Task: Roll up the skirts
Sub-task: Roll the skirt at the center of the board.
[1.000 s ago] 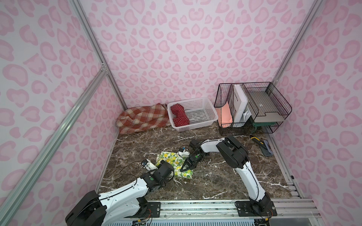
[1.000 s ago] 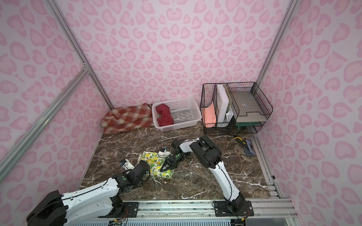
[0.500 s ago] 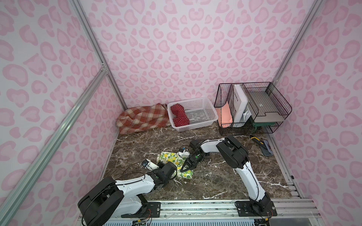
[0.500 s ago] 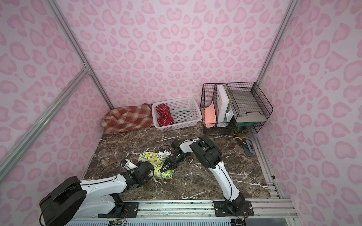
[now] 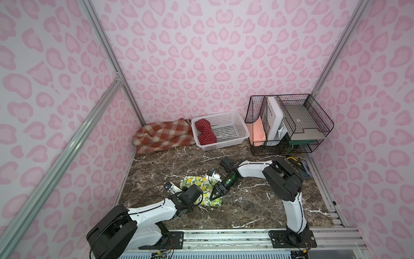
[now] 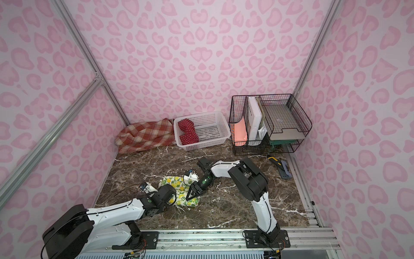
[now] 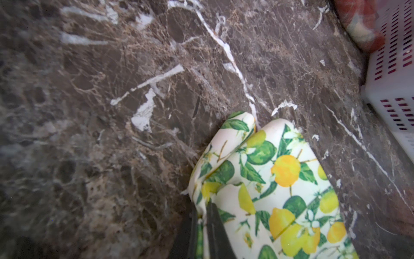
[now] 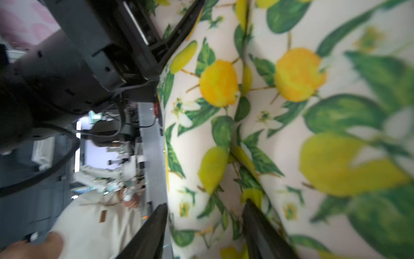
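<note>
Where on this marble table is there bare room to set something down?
Bare: the strip between the lemon skirt and the plaid skirt and white basket behind it; also between the right arm and the side rail. Crowded: the back edge by the wire organizer, and the centre.

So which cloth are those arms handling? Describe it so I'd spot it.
On the brown marble table, look where the left hand and right hand meet: the lemon skirt lies bunched there. It is cream with yellow lemons and green leaves, unlike the plaid skirt at the back wall and the red dotted skirt in the white basket.
</note>
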Tool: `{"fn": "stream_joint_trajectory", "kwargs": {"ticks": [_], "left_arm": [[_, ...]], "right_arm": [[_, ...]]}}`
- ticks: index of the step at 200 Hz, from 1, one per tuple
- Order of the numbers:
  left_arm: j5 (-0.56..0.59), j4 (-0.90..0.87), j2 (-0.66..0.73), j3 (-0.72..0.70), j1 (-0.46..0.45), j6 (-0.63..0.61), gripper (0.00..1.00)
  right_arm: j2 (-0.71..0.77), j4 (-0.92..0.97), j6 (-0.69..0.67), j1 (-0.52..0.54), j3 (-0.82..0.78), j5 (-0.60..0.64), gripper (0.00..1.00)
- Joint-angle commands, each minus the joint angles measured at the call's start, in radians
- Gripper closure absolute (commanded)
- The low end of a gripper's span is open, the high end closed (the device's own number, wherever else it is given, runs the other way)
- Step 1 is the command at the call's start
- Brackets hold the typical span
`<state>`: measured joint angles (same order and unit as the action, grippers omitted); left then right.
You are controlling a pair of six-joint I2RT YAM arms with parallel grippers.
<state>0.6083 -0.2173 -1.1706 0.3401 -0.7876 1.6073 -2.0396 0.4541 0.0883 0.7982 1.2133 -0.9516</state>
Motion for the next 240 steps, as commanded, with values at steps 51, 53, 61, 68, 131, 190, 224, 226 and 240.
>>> {"fn": "stream_joint_trajectory", "kwargs": {"ticks": [51, 53, 61, 68, 131, 190, 224, 226, 240], "left_arm": [[-0.029, -0.216, 0.113, 0.003, -0.002, -0.091, 1.0], [-0.03, -0.216, 0.113, 0.002, -0.002, -0.092, 1.0], [-0.031, -0.222, 0.115, 0.004, -0.001, -0.095, 1.0], [-0.034, -0.227, 0.115, 0.005, -0.001, -0.093, 1.0], [-0.051, -0.226, 0.113, 0.006, -0.007, -0.098, 1.0], [-0.064, -0.194, 0.176, -0.03, -0.01, -0.086, 1.0], [-0.041, -0.26, 0.255, -0.044, -0.009, -0.07, 1.0], [-0.04, -0.263, 0.26, -0.046, -0.01, -0.07, 1.0], [-0.037, -0.277, 0.287, -0.048, -0.01, -0.077, 1.0]], "right_arm": [[0.396, 0.136, 0.122, 0.165, -0.075, 0.921, 0.38], [0.407, 0.133, 0.122, 0.173, -0.074, 0.926, 0.38], [0.449, 0.117, 0.127, 0.208, -0.076, 0.951, 0.38], [0.482, 0.098, 0.133, 0.24, -0.078, 0.97, 0.41], [0.465, -0.178, 0.121, 0.524, -0.141, 0.942, 0.61], [0.366, -0.312, 0.058, 0.557, -0.231, 1.044, 0.4], [0.524, -0.397, 0.113, 0.535, -0.346, 0.988, 0.41], [0.531, -0.394, 0.118, 0.531, -0.348, 0.985, 0.41], [0.596, -0.348, 0.14, 0.507, -0.36, 0.994, 0.4]]}}
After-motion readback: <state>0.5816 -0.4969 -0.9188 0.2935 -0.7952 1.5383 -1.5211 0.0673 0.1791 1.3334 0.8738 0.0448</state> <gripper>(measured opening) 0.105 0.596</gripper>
